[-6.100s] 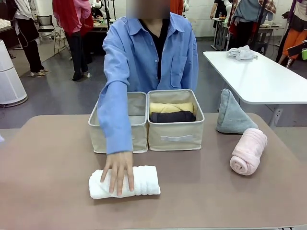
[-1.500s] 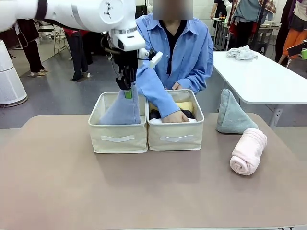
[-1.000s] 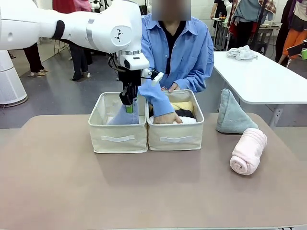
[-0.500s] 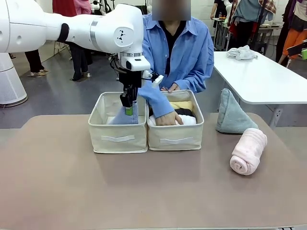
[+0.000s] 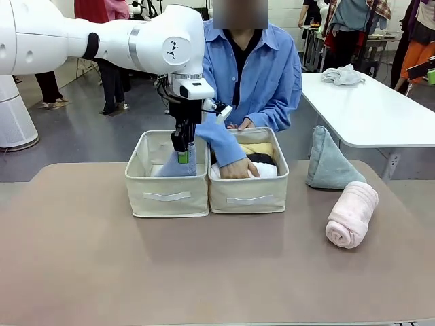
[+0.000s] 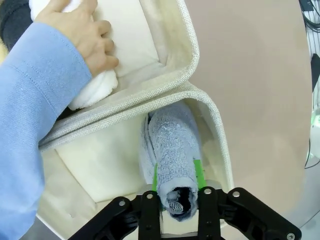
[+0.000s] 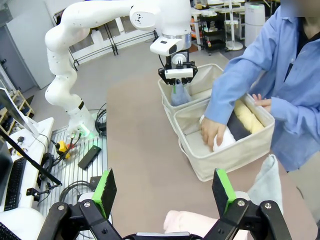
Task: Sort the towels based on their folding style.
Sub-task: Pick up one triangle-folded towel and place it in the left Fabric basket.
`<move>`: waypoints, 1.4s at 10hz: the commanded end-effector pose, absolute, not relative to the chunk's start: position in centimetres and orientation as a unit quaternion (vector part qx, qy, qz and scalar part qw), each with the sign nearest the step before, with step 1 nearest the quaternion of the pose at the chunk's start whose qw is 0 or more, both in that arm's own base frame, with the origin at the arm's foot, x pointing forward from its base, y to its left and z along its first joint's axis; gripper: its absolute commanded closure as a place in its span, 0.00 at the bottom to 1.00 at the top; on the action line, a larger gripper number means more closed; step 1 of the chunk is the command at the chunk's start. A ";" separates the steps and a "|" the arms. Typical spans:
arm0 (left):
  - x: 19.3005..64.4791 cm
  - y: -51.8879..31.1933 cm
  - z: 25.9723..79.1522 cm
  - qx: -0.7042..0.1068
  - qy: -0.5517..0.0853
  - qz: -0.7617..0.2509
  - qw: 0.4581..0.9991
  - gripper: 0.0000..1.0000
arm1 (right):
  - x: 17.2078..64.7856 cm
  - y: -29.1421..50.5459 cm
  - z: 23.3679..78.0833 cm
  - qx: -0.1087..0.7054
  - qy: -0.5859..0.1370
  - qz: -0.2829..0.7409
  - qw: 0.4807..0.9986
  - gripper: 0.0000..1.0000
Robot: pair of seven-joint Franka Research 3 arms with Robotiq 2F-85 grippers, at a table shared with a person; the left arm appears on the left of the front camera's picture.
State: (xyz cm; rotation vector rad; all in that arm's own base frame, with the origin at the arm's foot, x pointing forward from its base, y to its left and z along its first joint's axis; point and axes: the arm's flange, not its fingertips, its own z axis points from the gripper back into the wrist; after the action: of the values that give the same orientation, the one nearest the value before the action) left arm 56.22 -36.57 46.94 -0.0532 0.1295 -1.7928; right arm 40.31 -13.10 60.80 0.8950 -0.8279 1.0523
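Midway through the sort, a yellow roll, a dark grey roll and a white roll lie in the right-hand box at frame centre, the person's hand resting on the white one. The left-hand box holds one grey-blue cone towel, standing upright. The left gripper has its green pads either side of the tip; whether they pinch it cannot be told. Left to sort, apparently: the grey-green cone and the pink roll, both on the table at frame right. The right gripper hangs empty, fingers wide apart.
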 end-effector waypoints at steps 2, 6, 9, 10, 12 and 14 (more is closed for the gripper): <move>56.4 -37.0 47.4 -0.032 0.061 -0.775 0.629 0.00 | 40.3 -13.1 60.8 0.403 -0.374 0.472 0.689 0.00; 55.8 -36.9 48.1 -0.025 0.052 -0.784 0.618 0.00 | 40.3 -13.1 60.8 0.403 -0.374 0.472 0.689 0.00; 55.5 -36.8 48.5 -0.021 0.045 -0.787 0.616 0.00 | 40.3 -13.1 60.8 0.403 -0.374 0.472 0.689 0.00; 55.5 -36.7 48.7 -0.016 0.044 -0.786 0.616 0.00 | 40.3 -13.1 60.8 0.403 -0.374 0.472 0.689 0.00; 54.6 -35.2 51.0 -0.021 0.023 -0.789 0.614 0.00 | 40.3 -13.1 60.8 0.403 -0.374 0.472 0.689 0.00; 50.9 -30.0 56.8 -0.024 -0.041 -0.804 0.592 0.00 | 40.3 -13.1 60.8 0.403 -0.374 0.472 0.689 0.00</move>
State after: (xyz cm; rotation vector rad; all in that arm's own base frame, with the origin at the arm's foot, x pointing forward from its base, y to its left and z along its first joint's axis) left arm 54.21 -34.01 54.99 -0.0401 -0.0005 -1.8332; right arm 40.32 -13.12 60.77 0.8954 -0.8276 1.0517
